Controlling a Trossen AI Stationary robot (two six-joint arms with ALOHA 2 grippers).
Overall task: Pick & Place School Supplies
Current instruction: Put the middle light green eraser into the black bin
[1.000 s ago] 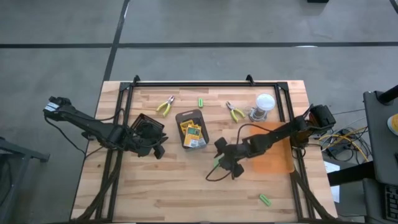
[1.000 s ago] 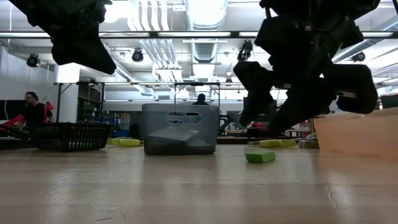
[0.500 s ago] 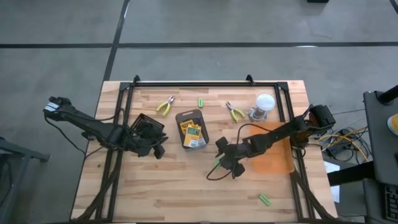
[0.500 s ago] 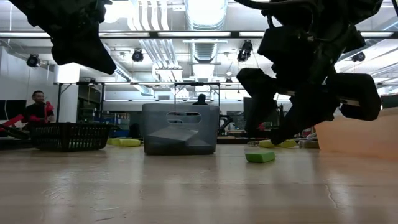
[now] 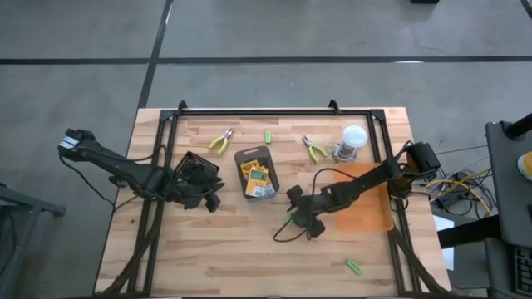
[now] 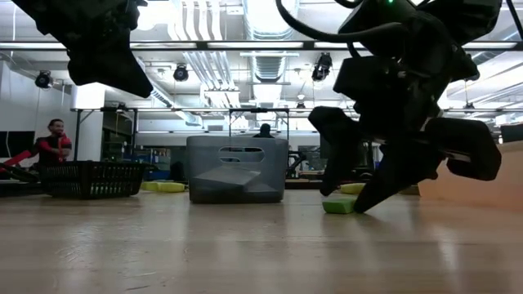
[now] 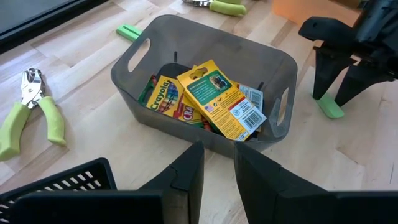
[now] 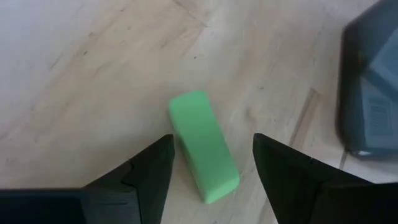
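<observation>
Green stick (image 8: 203, 147) on wood between wide-spread fingers of right hand (image 8: 211, 163), unheld

Even overhead ceiling light, soft shadows, low view backlit — arms silhouetted, near tabletop blurred, mild glare

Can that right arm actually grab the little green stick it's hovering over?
Probably yes. The right gripper has its jaws open on either side of the green stick, which lies alone on the bare table with nothing between them.
</observation>
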